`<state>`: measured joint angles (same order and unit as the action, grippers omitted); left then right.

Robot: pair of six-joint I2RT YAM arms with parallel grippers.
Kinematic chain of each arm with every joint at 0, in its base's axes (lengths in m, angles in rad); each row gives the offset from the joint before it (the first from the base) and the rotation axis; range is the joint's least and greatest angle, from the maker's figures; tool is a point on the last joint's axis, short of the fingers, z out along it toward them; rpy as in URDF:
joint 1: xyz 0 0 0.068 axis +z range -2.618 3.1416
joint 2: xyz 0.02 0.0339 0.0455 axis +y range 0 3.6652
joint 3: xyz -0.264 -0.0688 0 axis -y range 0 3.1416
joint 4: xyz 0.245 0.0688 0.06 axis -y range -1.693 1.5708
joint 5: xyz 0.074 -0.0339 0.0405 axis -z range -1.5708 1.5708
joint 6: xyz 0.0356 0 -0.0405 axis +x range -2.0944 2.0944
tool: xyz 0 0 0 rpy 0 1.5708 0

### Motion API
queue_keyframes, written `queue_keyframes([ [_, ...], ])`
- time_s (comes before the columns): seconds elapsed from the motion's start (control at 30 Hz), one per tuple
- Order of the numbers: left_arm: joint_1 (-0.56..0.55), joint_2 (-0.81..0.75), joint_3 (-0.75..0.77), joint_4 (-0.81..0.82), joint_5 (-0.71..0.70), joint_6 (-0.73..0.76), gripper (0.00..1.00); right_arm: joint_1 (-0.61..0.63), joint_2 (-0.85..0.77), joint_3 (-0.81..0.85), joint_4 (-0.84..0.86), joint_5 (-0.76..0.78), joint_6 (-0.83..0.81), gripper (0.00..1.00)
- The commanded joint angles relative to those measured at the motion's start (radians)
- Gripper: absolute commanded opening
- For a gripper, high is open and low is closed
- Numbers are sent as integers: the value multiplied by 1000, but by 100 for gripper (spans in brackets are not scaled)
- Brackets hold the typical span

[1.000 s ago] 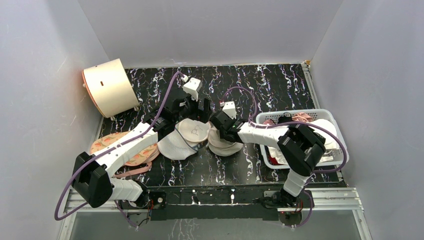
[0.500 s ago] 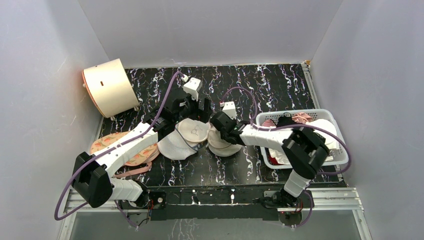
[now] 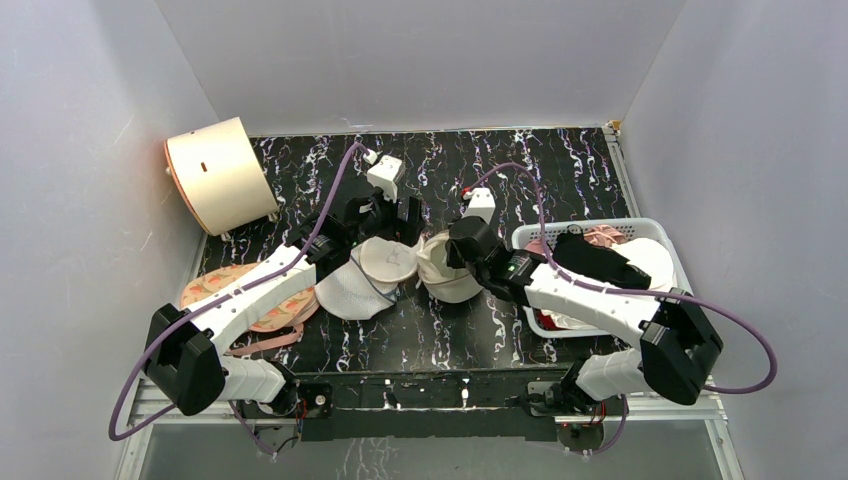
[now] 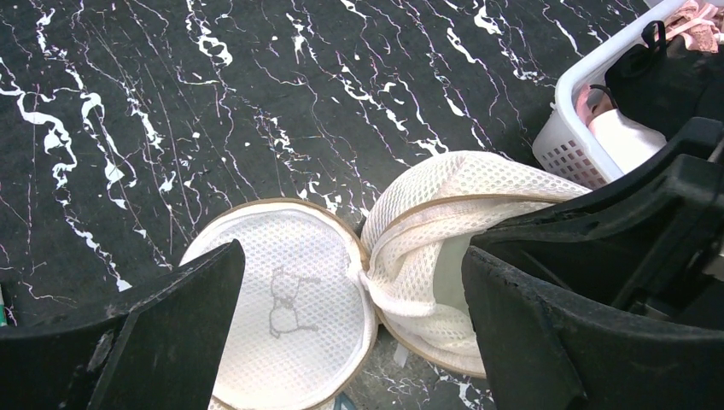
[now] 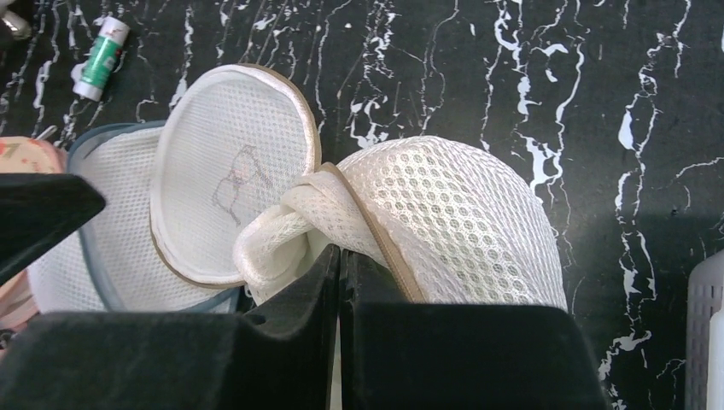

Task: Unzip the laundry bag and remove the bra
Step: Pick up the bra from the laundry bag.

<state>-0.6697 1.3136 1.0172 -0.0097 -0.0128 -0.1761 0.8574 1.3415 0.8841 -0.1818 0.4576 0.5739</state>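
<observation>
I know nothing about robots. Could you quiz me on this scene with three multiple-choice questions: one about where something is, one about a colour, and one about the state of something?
1. Where does the white basket stand?
A. on the table, at its right side
B. in the far left corner
C. on the floor

2. What colour is the small tube lying on the dark surface?
A. red
B. green with a white cap
C. blue

3. How is the laundry bag now?
A. zipped shut
B. open, its two halves side by side
C. folded inside the basket

Answers:
1 A: the top view shows it at the right edge.
2 B: the right wrist view shows the green body and white end.
3 B: the left wrist view shows the half with the drawing beside the other half.
</observation>
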Motion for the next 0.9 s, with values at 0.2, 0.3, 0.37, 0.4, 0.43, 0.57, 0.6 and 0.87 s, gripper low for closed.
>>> queue_keyframes([
  [0.2,-3,-18,14,-1,16,4,98,5,-19,13,63,-61,4,6],
  [0.3,-2,-18,15,-2,11,4,98,5,20,21,36,-63,4,10],
  [0.37,-2,-17,18,-5,13,4,98,5,39,22,22,-64,6,10],
  [0.4,-2,-19,16,-2,15,4,98,5,45,22,18,-66,7,9],
  [0.43,-1,-20,13,0,14,4,98,5,48,22,17,-71,8,2],
  [0.57,-2,-18,15,-1,14,3,98,4,2,22,46,-87,-2,0],
  [0.6,-2,-17,13,0,14,4,98,5,-13,23,60,-93,-3,0],
  [0.87,-2,-18,19,-4,35,-5,98,5,-82,-40,-253,-76,126,28],
])
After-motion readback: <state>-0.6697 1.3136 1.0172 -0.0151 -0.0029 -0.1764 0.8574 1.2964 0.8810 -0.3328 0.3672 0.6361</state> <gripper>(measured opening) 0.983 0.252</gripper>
